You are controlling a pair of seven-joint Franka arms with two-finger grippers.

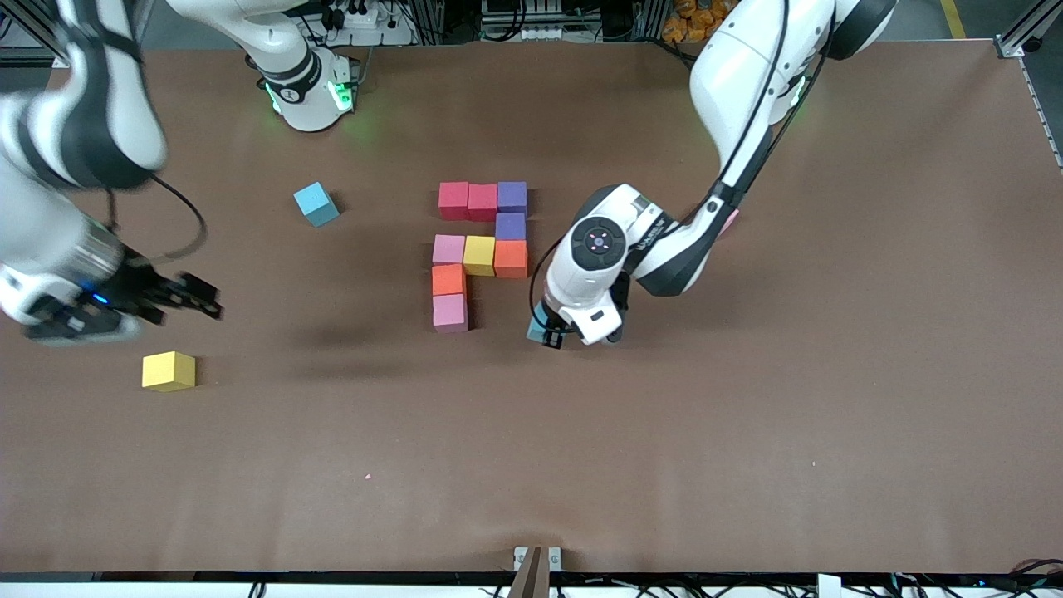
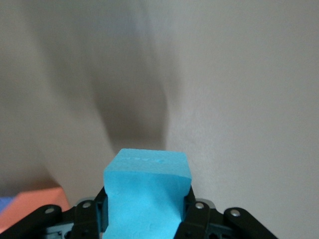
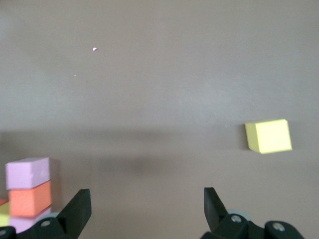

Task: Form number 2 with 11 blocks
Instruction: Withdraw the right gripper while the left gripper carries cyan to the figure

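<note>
While step: bottom row being built, light blue block [image 2: 147, 191] clamped in left tool [image 1: 551, 332] beside pink block [image 1: 449, 313].
Next: block needed set touching pink.
Right tool [image 1: 178, 299]: fingers apart, empty, moving away.

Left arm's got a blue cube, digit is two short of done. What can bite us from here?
1. The left gripper holds the light blue cube close to the partial digit; setting it beside the lowest pink cube could nudge that column.
2. The foam looks pinched between the fingers, so it may shift on release.
3. The open right gripper is moving high up, off to the side of the loose yellow cube, and is unlikely to clip it.
</note>
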